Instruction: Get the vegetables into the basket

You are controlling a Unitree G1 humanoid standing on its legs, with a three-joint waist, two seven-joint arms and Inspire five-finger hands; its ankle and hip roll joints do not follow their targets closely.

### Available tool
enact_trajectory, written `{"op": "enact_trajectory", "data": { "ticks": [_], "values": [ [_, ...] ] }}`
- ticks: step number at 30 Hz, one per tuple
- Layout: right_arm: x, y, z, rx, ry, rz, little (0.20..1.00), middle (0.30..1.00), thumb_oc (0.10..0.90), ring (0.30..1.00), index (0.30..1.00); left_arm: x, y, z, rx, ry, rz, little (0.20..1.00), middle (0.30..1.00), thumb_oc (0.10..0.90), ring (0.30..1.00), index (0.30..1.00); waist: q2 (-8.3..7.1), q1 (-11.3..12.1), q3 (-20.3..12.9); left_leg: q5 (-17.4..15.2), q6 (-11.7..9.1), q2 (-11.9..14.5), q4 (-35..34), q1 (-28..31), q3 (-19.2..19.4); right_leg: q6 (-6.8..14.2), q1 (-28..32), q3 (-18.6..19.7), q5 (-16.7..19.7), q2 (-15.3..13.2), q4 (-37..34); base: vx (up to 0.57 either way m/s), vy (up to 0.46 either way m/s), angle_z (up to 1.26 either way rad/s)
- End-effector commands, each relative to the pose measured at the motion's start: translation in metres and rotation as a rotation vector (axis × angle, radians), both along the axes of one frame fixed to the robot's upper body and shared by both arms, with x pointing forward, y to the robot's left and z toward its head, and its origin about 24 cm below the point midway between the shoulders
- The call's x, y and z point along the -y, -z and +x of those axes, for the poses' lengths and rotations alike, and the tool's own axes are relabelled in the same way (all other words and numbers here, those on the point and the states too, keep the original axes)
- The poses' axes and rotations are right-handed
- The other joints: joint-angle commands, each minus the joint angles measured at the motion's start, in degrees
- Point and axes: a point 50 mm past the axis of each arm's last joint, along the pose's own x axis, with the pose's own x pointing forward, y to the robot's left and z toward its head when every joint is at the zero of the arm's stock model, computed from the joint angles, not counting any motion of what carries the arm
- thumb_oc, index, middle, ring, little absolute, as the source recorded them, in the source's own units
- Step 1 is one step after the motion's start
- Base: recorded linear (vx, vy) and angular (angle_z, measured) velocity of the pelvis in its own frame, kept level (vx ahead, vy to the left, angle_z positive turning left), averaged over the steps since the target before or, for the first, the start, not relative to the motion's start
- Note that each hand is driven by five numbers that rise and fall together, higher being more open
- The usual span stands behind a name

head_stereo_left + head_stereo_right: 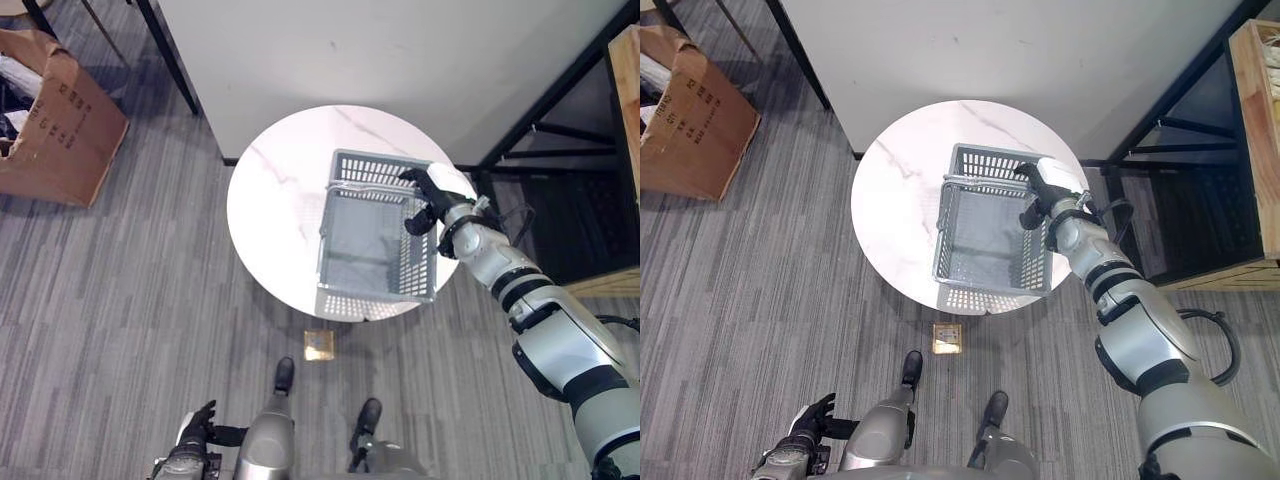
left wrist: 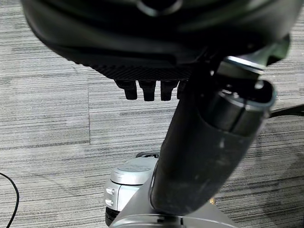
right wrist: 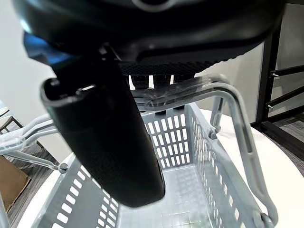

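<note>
Right hand (image 1: 428, 199): fingers starting to close about the clear handle (image 3: 209, 90) of the grey slotted plastic basket (image 1: 372, 240).
Basket: sat on the round white marble desk (image 1: 275, 190), directly beneath that hand; interior looked bare.
Left hand (image 1: 195, 425): hung low over the grey carpet floor (image 1: 120, 300), fingers spread, nothing in them.
</note>
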Motion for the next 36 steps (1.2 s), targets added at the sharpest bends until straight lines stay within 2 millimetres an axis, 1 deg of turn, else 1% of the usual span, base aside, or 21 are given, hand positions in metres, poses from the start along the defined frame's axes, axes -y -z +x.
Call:
{"op": "enact_trajectory", "data": {
  "ticks": [1, 5, 7, 8, 9, 11, 12, 13, 15, 18, 19, 23, 25, 26, 29, 31, 32, 33, 34, 35, 36],
  "values": [
    [-0.023, -0.056, 0.008, 0.205, -0.119, -0.013, 0.300, 0.300, 0.400, 0.300, 0.300, 0.008, 0.003, -0.002, -0.037, 0.079, 0.016, 1.000, 1.000, 0.900, 1.000, 1.000, -0.67, 0.72, -2.27, -2.82, -1.83, 2.30, 0.85, 2.55, -0.30, 3.79, -2.05, 3.00, 6.89, -5.00, 0.81, 0.01, 0.011, -0.05],
    [-0.035, -0.037, 0.004, 0.157, -0.166, 0.021, 0.300, 0.300, 0.400, 0.300, 0.300, 0.009, 0.005, -0.004, -0.053, 0.082, 0.015, 1.000, 1.000, 0.900, 1.000, 1.000, -0.83, 0.43, -2.62, -3.18, -1.71, 2.26, 0.84, 3.36, 0.11, 3.76, -1.59, 3.34, 6.78, -5.10, 0.80, 0.02, 0.008, -0.05],
    [-0.036, -0.017, -0.001, 0.094, -0.173, 0.025, 0.300, 0.300, 0.400, 0.300, 0.300, 0.009, 0.006, -0.008, -0.069, 0.086, 0.013, 1.000, 1.000, 0.900, 1.000, 1.000, -0.85, 0.25, -3.02, -3.36, -1.68, 2.28, 0.75, 3.98, 0.34, 3.76, -1.09, 3.30, 6.64, -5.13, 0.74, 0.00, 0.000, 0.00],
    [-0.036, -0.017, -0.001, 0.094, -0.173, 0.025, 0.300, 0.300, 0.400, 0.300, 0.300, 0.009, 0.006, -0.008, -0.069, 0.086, 0.013, 1.000, 1.000, 0.900, 1.000, 1.000, -0.85, 0.26, -3.02, -3.37, -1.68, 2.28, 0.74, 3.99, 0.34, 3.76, -1.08, 3.31, 6.63, -5.13, 0.73, 0.00, 0.000, 0.00],
    [-0.033, -0.007, -0.004, 0.054, -0.185, -0.004, 0.300, 0.300, 0.400, 0.300, 0.300, 0.009, 0.007, -0.013, -0.088, 0.095, 0.010, 1.000, 1.000, 0.900, 1.000, 1.000, -0.95, 0.16, -3.48, -3.64, -1.63, 2.31, 0.69, 4.55, 0.45, 3.77, -0.64, 3.36, 6.51, -5.25, 0.72, 0.00, 0.000, 0.00],
    [-0.028, -0.010, -0.006, 0.067, -0.187, -0.019, 0.300, 0.300, 0.400, 0.300, 0.300, 0.008, 0.008, -0.016, -0.100, 0.100, 0.009, 1.000, 1.000, 0.900, 1.000, 1.000, -1.07, -0.11, -3.86, -3.85, -1.62, 2.37, 0.61, 5.04, 0.60, 3.88, -0.23, 3.35, 6.46, -5.33, 0.69, 0.04, 0.023, -0.03],
    [-0.022, -0.033, -0.015, 0.170, -0.234, 0.025, 0.300, 0.300, 0.400, 0.300, 0.300, 0.007, 0.009, -0.022, -0.116, 0.093, 0.008, 1.000, 1.000, 0.900, 1.000, 1.000, -0.92, -1.14, -4.60, -4.21, -1.57, 2.22, 0.32, 6.21, 1.15, 4.10, 0.33, 3.64, 6.42, -5.53, 0.66, 0.04, 0.042, -0.04],
    [-0.022, -0.033, -0.015, 0.169, -0.233, 0.025, 0.300, 0.300, 0.400, 0.300, 0.300, 0.007, 0.009, -0.023, -0.116, 0.093, 0.008, 1.000, 1.000, 0.900, 1.000, 1.000, -0.92, -1.08, -4.59, -4.22, -1.57, 2.22, 0.32, 6.24, 1.17, 4.10, 0.36, 3.65, 6.42, -5.53, 0.66, 0.03, 0.045, -0.01],
    [-0.018, -0.043, -0.022, 0.223, -0.254, 0.074, 0.300, 0.300, 0.400, 0.300, 0.300, 0.004, 0.010, -0.027, -0.130, 0.080, 0.012, 1.000, 1.000, 0.900, 1.000, 1.000, -0.91, -1.68, -5.06, -4.42, -1.53, 2.24, 0.22, 6.91, 1.53, 4.17, 0.84, 3.69, 6.32, -5.65, 0.65, 0.01, 0.012, -0.05],
    [-0.013, -0.060, -0.038, 0.300, -0.310, 0.132, 0.300, 0.300, 0.400, 0.300, 0.300, 0.000, 0.011, -0.035, -0.158, 0.058, 0.015, 1.000, 1.000, 0.900, 1.000, 1.000, -0.90, -2.87, -5.94, -4.82, -1.52, 2.26, 0.04, 8.16, 2.23, 4.27, 1.38, 3.93, 6.12, -5.74, 0.76, 0.03, 0.021, -0.06],
    [-0.011, -0.061, -0.043, 0.308, -0.324, 0.154, 0.300, 0.300, 0.400, 0.300, 0.300, -0.002, 0.011, -0.039, -0.168, 0.050, 0.015, 1.000, 1.000, 0.900, 1.000, 1.000, -0.89, -3.16, -6.20, -4.99, -1.47, 2.24, 0.00, 8.61, 2.39, 4.30, 1.59, 4.09, 6.10, -5.79, 0.80, 0.05, 0.024, -0.06],
    [-0.002, -0.070, -0.063, 0.326, -0.387, 0.117, 0.300, 0.300, 0.400, 0.300, 0.300, -0.005, 0.013, -0.051, -0.208, 0.035, 0.003, 1.000, 1.000, 0.900, 1.000, 1.000, -0.89, -4.32, -7.32, -5.68, -1.37, 2.36, -0.05, 10.27, 3.45, 4.46, 2.38, 4.58, 5.85, -5.88, 0.94, 0.03, 0.018, -0.16],
    [0.008, -0.070, -0.077, 0.319, -0.395, 0.122, 0.300, 0.300, 0.400, 0.300, 0.300, -0.001, 0.015, -0.057, -0.225, 0.042, -0.014, 1.000, 1.000, 0.900, 1.000, 1.000, -0.78, -5.15, -8.10, -6.32, -1.13, 2.16, 0.17, 11.35, 4.19, 4.60, 2.81, 5.12, 5.66, -6.05, 1.39, 0.04, 0.036, -0.18],
    [0.009, -0.070, -0.077, 0.318, -0.393, 0.123, 0.300, 0.300, 0.400, 0.300, 0.300, -0.001, 0.015, -0.057, -0.226, 0.044, -0.014, 1.000, 1.000, 0.900, 1.000, 1.000, -0.80, -5.02, -8.10, -6.34, -1.13, 2.16, 0.17, 11.39, 4.22, 4.60, 2.84, 5.15, 5.65, -6.05, 1.40, 0.03, 0.046, -0.11],
    [0.023, -0.064, -0.093, 0.309, -0.374, 0.127, 0.300, 0.300, 0.400, 0.300, 0.300, 0.003, 0.016, -0.062, -0.246, 0.072, -0.024, 1.000, 1.000, 0.900, 1.000, 1.000, -0.83, -6.15, -8.67, -7.25, -0.77, 1.72, 0.67, 12.43, 5.23, 4.98, 3.01, 5.84, 5.61, -6.61, 2.27, 0.01, 0.063, -0.23],
    [0.037, -0.059, -0.106, 0.299, -0.344, 0.117, 0.300, 0.300, 0.400, 0.300, 0.300, 0.006, 0.017, -0.062, -0.251, 0.102, -0.028, 1.000, 1.000, 0.900, 1.000, 1.000, -0.90, -7.54, -8.97, -8.94, -0.15, 0.95, 2.96, 12.87, 6.30, 5.39, 2.77, 7.08, 5.96, -7.51, 3.69, 0.00, 0.110, -0.33],
    [0.037, -0.059, -0.107, 0.299, -0.343, 0.117, 0.300, 0.300, 0.400, 0.300, 0.300, 0.006, 0.017, -0.062, -0.252, 0.103, -0.028, 1.000, 1.000, 0.900, 1.000, 1.000, -0.92, -7.39, -8.97, -9.03, -0.14, 0.93, 3.09, 12.84, 6.34, 5.41, 2.74, 7.14, 5.95, -7.53, 3.73, -0.02, 0.117, -0.31],
    [0.043, -0.055, -0.113, 0.290, -0.328, 0.108, 0.300, 0.300, 0.400, 0.300, 0.300, 0.006, 0.017, -0.062, -0.251, 0.113, -0.028, 1.000, 1.000, 0.900, 1.000, 1.000, -0.97, -8.04, -8.91, -9.72, 0.14, 0.59, 4.15, 12.82, 6.76, 5.56, 2.41, 7.82, 6.30, -7.92, 4.44, -0.10, 0.166, -0.30],
    [0.052, -0.051, -0.126, 0.289, -0.305, 0.092, 0.300, 0.300, 0.400, 0.300, 0.300, 0.005, 0.016, -0.056, -0.236, 0.125, -0.013, 1.000, 1.000, 0.900, 1.000, 1.000, -1.26, -10.29, -8.41, -10.62, 0.80, -0.63, 5.11, 12.71, 8.79, 6.56, 0.38, 10.77, 10.69, -9.00, 4.83, -0.10, 0.168, -0.26],
    [0.052, -0.051, -0.127, 0.289, -0.303, 0.092, 0.300, 0.300, 0.400, 0.300, 0.300, 0.005, 0.016, -0.056, -0.237, 0.127, -0.012, 1.000, 1.000, 0.900, 1.000, 1.000, -1.29, -10.06, -8.47, -10.62, 0.84, -0.66, 5.07, 12.70, 8.95, 6.60, 0.29, 10.94, 10.80, -9.01, 4.74, -0.15, 0.165, -0.37],
    [0.054, -0.050, -0.130, 0.286, -0.297, 0.066, 0.300, 0.300, 0.400, 0.300, 0.300, 0.002, 0.015, -0.053, -0.231, 0.127, -0.002, 1.000, 1.000, 0.900, 1.000, 1.000, -1.44, -10.98, -8.14, -10.48, 0.97, -1.15, 4.65, 12.56, 10.11, 7.25, -1.54, 12.38, 13.83, -9.42, 4.38, -0.15, 0.090, -0.52]
  ]
}}
